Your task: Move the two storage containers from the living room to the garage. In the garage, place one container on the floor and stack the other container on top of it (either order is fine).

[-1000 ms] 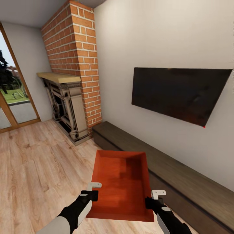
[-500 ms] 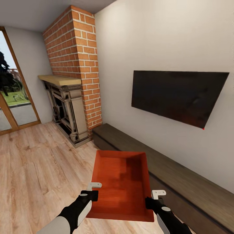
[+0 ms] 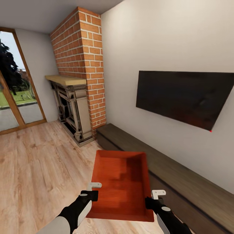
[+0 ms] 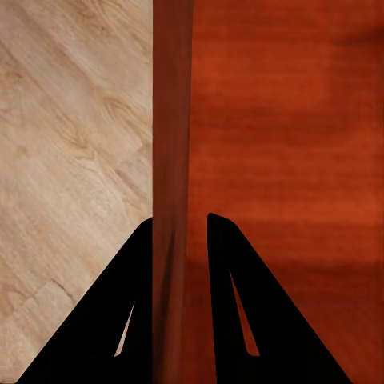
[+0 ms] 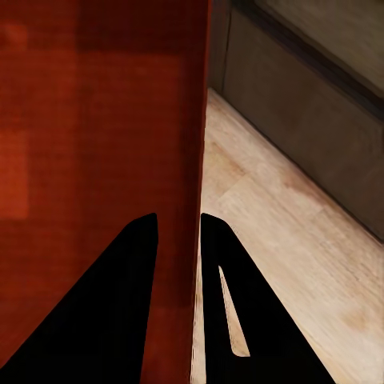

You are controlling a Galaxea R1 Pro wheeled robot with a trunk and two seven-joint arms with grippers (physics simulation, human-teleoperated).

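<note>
The left gripper is pinched on the left wall of the bin, one finger inside and one outside, as the left wrist view shows plainly. The right gripper nips the right wall the same way, its two dark fingers straddling the rim. Between them the orange-red bin hangs level at about 6 o'clock in the head view, open top up, nothing in it, carried clear of the wood floor.

Out from there: a long low dark bench runs along the wall from the fireplace towards 4 o'clock, just beside the bin's right side. A black TV hangs at 3 o'clock. The brick fireplace stands at 11 o'clock, and a glass door at 9.

I'd judge this the carrying step: one bin in hand, in the living room, the garage not in sight. The next move calls for turning the base away from this wall while keeping both grips firm and the bin clear of the bench
</note>
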